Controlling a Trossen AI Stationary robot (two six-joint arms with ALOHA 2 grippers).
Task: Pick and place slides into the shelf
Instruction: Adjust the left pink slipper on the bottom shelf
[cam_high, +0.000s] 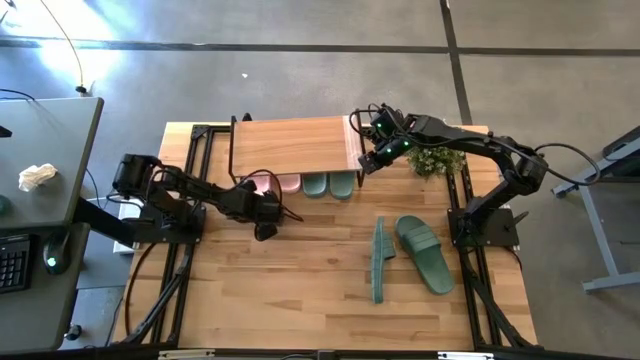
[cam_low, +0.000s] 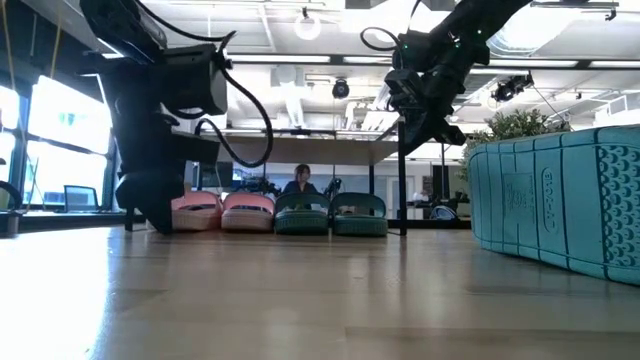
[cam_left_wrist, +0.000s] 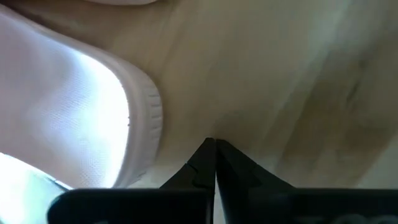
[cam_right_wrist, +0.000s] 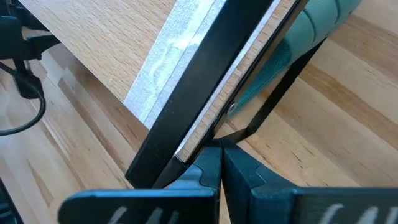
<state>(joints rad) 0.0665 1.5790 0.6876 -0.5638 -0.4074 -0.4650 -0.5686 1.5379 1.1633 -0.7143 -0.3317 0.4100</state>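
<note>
The shelf (cam_high: 290, 145) stands at the table's far side, with a light plank top on a black frame. Under it, heels toward the near edge, stand the pink pair (cam_high: 278, 183) (cam_low: 222, 212) and one green pair (cam_high: 328, 185) (cam_low: 330, 215). Another green pair lies on the table at the right: one slide on its side (cam_high: 379, 258), one flat (cam_high: 425, 252). My left gripper (cam_high: 265, 228) (cam_left_wrist: 214, 149) is shut, pointing down at the table just near of the pink slide's heel (cam_left_wrist: 93, 106), apart from it. My right gripper (cam_high: 363, 165) (cam_right_wrist: 221, 152) is shut at the shelf's right end. My right gripper's shut fingertips stand right at the black frame bar (cam_right_wrist: 205, 106) on the shelf's right end, coming from the table's right side and slanting down. I cannot tell whether they touch the bar.
A small green plant (cam_high: 437, 160) stands right of the shelf, under my right arm. The near half of the table has free room. A grey desk (cam_high: 40, 200) with a keyboard stands to the left. A person (cam_low: 300, 182) sits far behind the shelf.
</note>
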